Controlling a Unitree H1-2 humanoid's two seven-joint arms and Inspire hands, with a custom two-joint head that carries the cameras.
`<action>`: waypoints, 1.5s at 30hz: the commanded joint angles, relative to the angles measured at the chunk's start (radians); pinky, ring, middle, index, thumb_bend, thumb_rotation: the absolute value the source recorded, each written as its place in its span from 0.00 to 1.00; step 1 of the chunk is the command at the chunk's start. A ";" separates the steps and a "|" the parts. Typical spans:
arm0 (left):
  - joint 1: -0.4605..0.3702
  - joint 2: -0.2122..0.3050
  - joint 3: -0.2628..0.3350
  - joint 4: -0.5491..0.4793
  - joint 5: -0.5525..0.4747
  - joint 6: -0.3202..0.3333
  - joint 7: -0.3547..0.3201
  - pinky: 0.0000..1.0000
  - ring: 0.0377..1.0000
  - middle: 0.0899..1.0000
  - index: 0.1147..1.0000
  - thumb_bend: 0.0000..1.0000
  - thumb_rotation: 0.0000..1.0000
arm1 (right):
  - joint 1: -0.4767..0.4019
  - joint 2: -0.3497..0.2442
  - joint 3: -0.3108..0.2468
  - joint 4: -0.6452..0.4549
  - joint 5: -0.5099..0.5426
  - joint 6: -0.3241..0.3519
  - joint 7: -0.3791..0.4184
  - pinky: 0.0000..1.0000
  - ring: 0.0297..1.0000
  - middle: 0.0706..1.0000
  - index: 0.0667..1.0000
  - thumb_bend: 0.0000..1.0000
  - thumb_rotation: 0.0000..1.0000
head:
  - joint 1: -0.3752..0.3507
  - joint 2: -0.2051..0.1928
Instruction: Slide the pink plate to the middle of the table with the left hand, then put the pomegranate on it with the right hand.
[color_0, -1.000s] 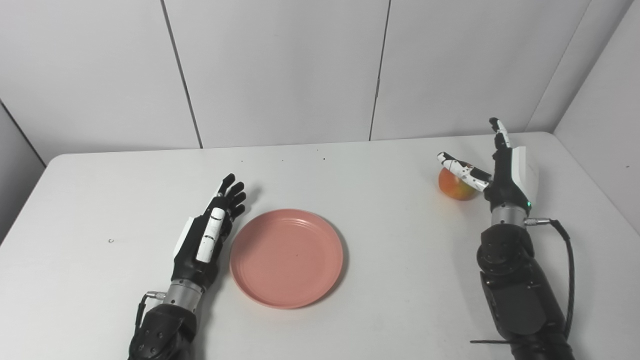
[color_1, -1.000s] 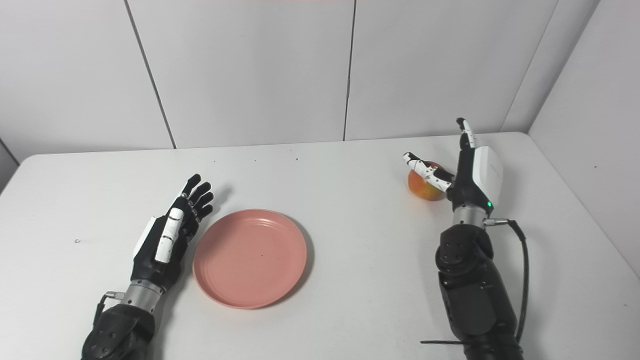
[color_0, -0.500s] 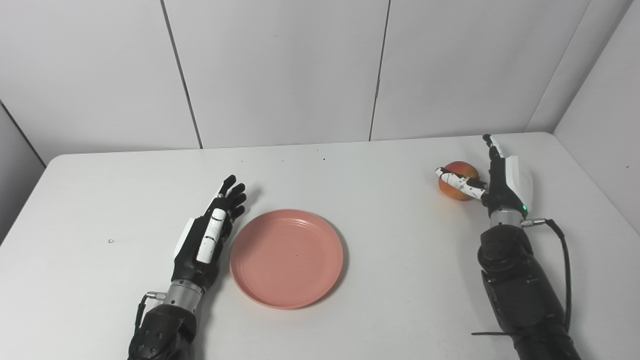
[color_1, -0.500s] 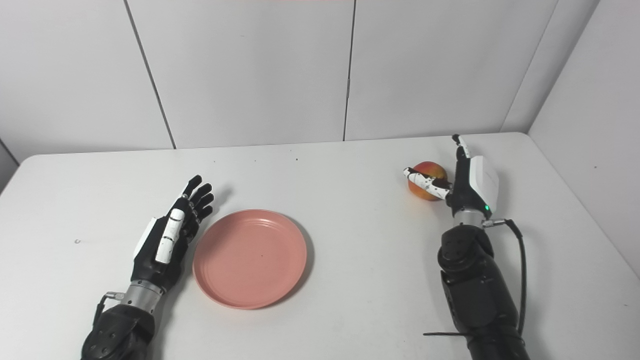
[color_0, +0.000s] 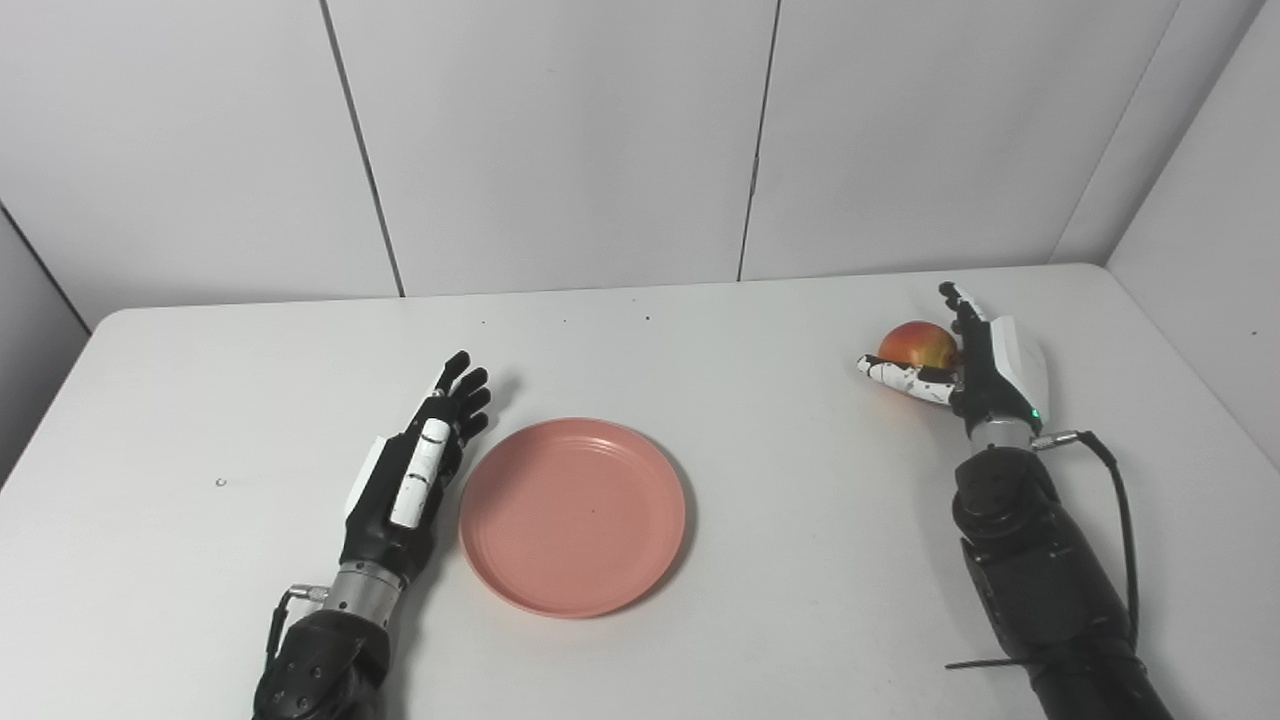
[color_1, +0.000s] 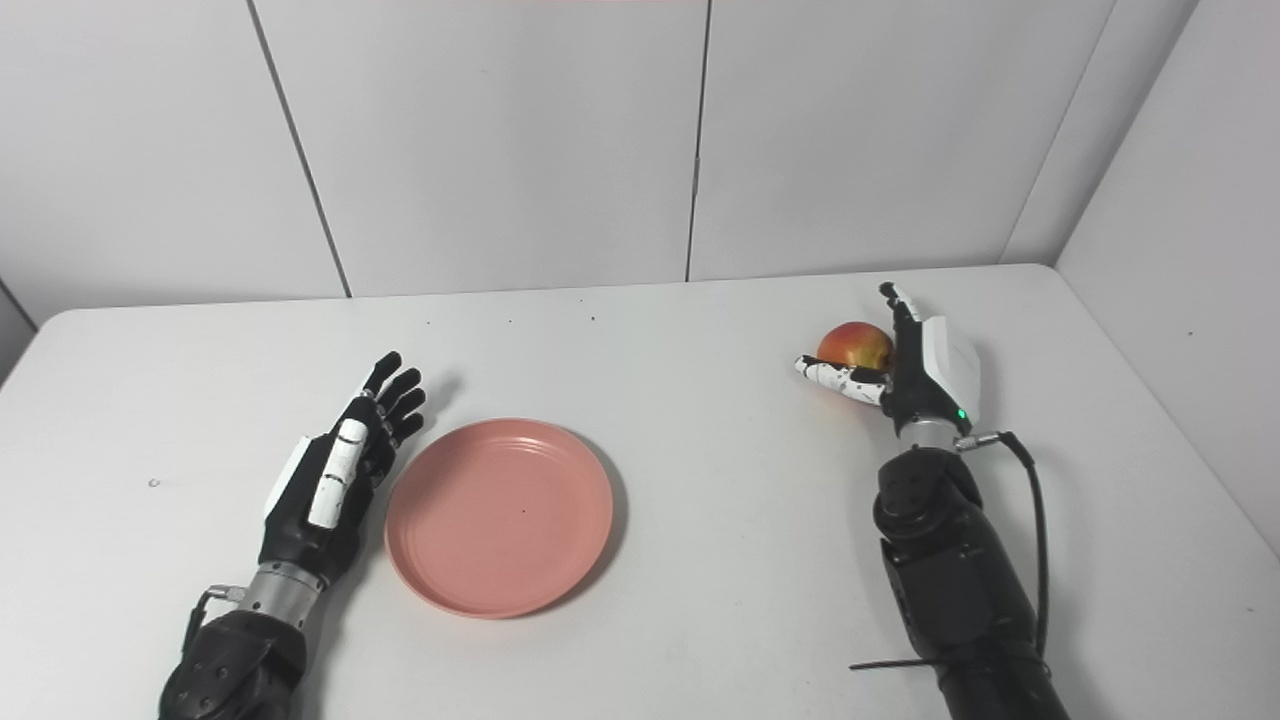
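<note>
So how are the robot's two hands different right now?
The left hand lies low beside the pink plate with its fingers stretched out and holds nothing; the right hand stands on edge against the pomegranate, thumb under it and fingers behind it. The left is on the table's left side, the right by the far right corner. Both are black and white.

The round pink plastic plate (color_0: 573, 515) is lying near the middle of the white worktop (color_0: 760, 560), with the left hand (color_0: 413, 476) lying just beside its left rim. The round red-yellow pomegranate (color_0: 917, 347) is sitting well apart at the far right, the right hand (color_0: 975, 365) cupping around it
</note>
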 joint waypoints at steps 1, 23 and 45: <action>-0.017 0.006 0.004 -0.027 -0.013 -0.013 -0.013 0.96 0.95 0.95 0.94 0.60 0.91 | -0.031 -0.011 -0.015 -0.011 0.027 0.000 0.002 0.59 0.73 0.80 0.82 0.88 0.22 | 0.002 0.000; -0.018 0.006 -0.001 -0.033 -0.008 -0.002 -0.012 0.96 0.96 0.95 0.94 0.61 0.91 | -0.017 0.006 -0.008 0.034 0.048 -0.107 -0.143 0.43 0.42 0.44 0.47 0.52 0.00 | 0.005 0.006; -0.011 -0.020 -0.021 -0.075 0.041 0.034 0.023 0.94 0.95 0.95 0.94 0.61 0.94 | 0.069 0.105 0.021 -0.261 0.074 -0.152 -0.109 0.42 0.43 0.46 0.46 0.52 0.00 | 0.077 0.022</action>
